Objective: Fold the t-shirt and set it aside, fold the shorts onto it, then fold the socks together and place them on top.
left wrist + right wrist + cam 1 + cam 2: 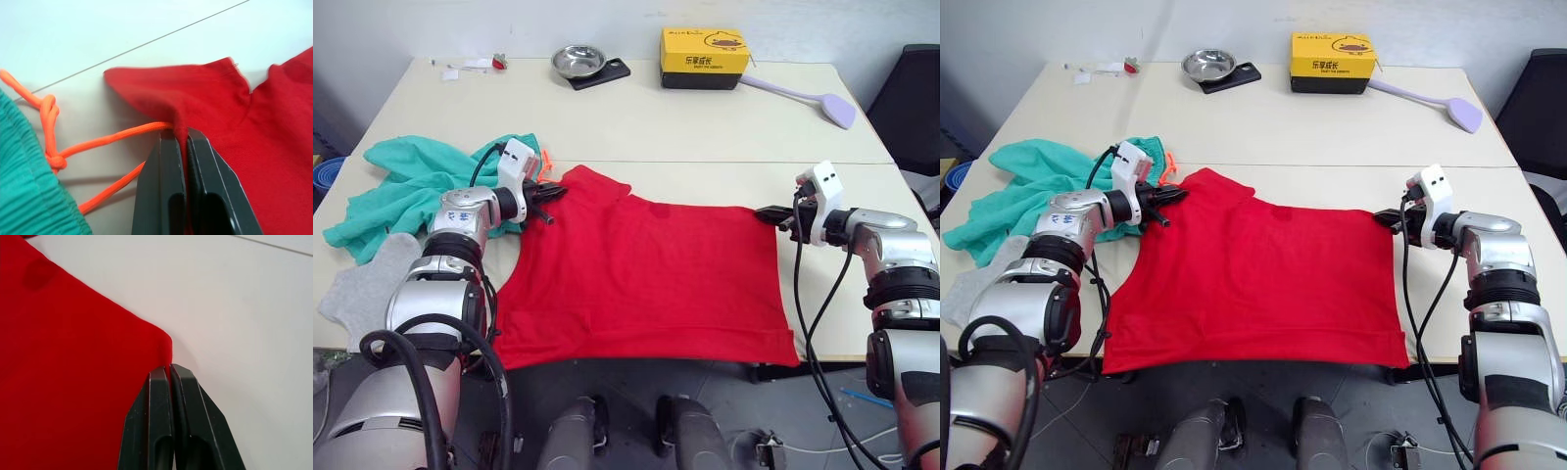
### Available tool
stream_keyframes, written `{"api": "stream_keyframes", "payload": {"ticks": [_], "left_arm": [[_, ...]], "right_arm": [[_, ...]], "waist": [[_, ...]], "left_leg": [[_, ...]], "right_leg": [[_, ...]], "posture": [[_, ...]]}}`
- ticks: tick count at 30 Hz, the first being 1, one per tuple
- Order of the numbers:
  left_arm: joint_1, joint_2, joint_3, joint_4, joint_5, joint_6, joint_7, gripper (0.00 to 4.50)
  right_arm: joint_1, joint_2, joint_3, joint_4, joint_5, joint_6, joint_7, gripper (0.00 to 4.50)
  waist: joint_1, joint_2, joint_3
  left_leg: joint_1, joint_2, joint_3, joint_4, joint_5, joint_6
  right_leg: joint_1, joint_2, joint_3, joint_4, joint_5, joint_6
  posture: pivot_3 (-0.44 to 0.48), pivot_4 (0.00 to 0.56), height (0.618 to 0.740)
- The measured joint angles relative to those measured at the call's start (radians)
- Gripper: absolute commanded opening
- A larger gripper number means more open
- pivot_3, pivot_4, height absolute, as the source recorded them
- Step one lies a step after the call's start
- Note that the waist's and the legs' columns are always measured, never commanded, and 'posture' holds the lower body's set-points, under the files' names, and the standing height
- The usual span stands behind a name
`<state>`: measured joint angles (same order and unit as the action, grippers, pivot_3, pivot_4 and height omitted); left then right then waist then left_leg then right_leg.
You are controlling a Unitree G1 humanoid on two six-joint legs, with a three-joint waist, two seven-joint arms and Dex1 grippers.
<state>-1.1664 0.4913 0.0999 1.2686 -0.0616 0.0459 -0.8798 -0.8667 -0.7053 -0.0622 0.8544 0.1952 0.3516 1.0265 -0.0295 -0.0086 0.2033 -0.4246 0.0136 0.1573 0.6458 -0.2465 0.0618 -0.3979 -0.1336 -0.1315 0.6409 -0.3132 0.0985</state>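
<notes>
— Two claws, both clamped on the t-shirt?
— Yes. The left claw pinches a fold near the sleeve, beside the orange drawstring of the shorts; the right claw is closed on the far corner.
— And the shirt?
— Spread flat on the counter, the socks at the left edge.

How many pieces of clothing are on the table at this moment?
3 at least: the bright red cloth t-shirt spread at the front centre, the teal-green cloth shorts bunched to its left, and light grey sock fabric at the front left edge. A second sock may be hidden.
</notes>
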Motion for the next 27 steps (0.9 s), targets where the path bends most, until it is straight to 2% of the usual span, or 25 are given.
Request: {"api": "stream_keyframes", "payload": {"ticks": [10, 21, 27], "left_arm": [[0.083, 0.044, 0.01, -0.049, -0.012, -0.025, -0.1, 0.03], [0.185, 0.058, 0.02, -0.171, -0.036, -0.083, -0.208, 0.03], [0.241, 0.067, 0.005, -0.228, -0.033, -0.107, -0.227, 0.03]], "right_arm": [[0.115, -0.054, -0.071, -0.116, 0.046, -0.003, 0.06, 0.01], [0.339, -0.065, -0.143, -0.306, 0.128, -0.069, 0.125, 0.01], [0.424, -0.065, -0.152, -0.344, 0.142, -0.151, 0.13, 0.01]], "waist": [[0.0, 0.0, 0.0], [0.001, 0.0, 0.0], [0.001, 0.0, 0.0]], "left_leg": [[0.0, 0.0, 0.0, 0.001, 0.0, 0.001], [0.0, 0.0, 0.0, 0.002, -0.001, 0.001], [0.0, 0.0, 0.0, 0.002, -0.001, 0.001]], "right_leg": [[0.0, 0.0, 0.0, 0.001, 0.0, 0.0], [0.0, -0.001, 0.001, 0.001, 0.0, 0.0], [0.0, -0.002, 0.001, 0.002, 0.0, 0.0]], "posture": [[0.0, 0.15, 0.74], [0.0, 0.15, 0.74], [0.0, 0.15, 0.74]]}}
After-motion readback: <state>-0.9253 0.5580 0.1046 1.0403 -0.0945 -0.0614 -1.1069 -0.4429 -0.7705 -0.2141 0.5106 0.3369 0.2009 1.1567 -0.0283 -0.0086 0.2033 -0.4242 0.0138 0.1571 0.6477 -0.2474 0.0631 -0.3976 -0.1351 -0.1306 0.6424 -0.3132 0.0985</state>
